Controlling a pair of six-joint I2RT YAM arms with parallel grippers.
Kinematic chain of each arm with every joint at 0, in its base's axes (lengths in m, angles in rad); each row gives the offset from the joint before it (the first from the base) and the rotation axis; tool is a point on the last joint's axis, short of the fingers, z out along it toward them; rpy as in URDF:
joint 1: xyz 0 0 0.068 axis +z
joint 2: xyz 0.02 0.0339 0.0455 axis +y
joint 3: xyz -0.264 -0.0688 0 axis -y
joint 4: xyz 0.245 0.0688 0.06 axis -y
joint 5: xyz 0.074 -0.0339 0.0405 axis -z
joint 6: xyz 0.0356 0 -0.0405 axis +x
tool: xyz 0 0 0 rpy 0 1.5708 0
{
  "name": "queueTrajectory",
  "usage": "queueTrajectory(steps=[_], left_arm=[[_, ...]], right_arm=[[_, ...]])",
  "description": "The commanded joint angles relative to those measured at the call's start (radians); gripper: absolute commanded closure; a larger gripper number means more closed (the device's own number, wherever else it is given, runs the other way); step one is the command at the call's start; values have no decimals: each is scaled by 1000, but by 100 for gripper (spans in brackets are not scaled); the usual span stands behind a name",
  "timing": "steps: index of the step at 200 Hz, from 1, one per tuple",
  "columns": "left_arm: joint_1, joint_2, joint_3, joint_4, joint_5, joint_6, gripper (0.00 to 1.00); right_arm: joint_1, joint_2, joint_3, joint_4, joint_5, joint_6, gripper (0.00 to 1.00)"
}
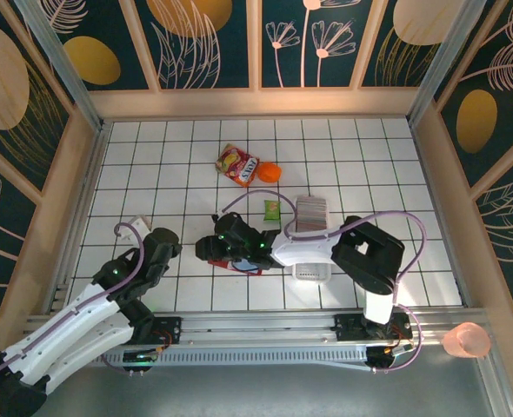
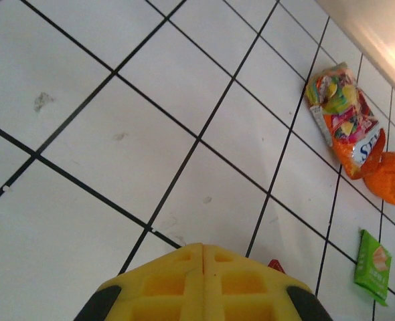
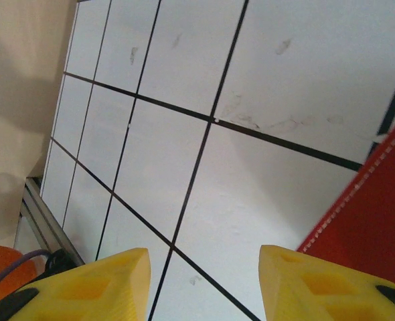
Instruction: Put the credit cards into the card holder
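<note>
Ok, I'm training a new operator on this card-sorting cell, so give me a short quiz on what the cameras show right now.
1. True or false: the left gripper is shut.
2. In the right wrist view, what lies beside the open right gripper? A. a white tray B. the red card holder C. the snack packet
3. In the top view, what colour is the small packet lying just left of the stack of credit cards?
Key: 1 true; 2 B; 3 green.
</note>
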Motion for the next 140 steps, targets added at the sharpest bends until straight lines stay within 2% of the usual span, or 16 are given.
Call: queueTrajectory(steps=[1,27,58,90,110,121,140], left_arm=[[0,-4,42,-77,-44,-6,100],[-1,-1,49,-82,-47,13,100],[-1,18,43,-48,-17,33,93],[-1,54,42,-9,2,52,87],[1,67,27,50,33,89,70],[2,82,8,120,81,132,56],[10,146,-4,235,195,211,49]], right_arm=[[-11,37,41,25,-20,-42,54],[-28,37,82,19,-33,-68,54],[-28,-32,118,-75,40,-116,53],[-31,-137,101,-146,118,-126,45],[-30,-220,49,-186,185,-116,44],[-31,-271,7,-212,227,-115,44],[-38,-362,-61,-294,307,-112,45]])
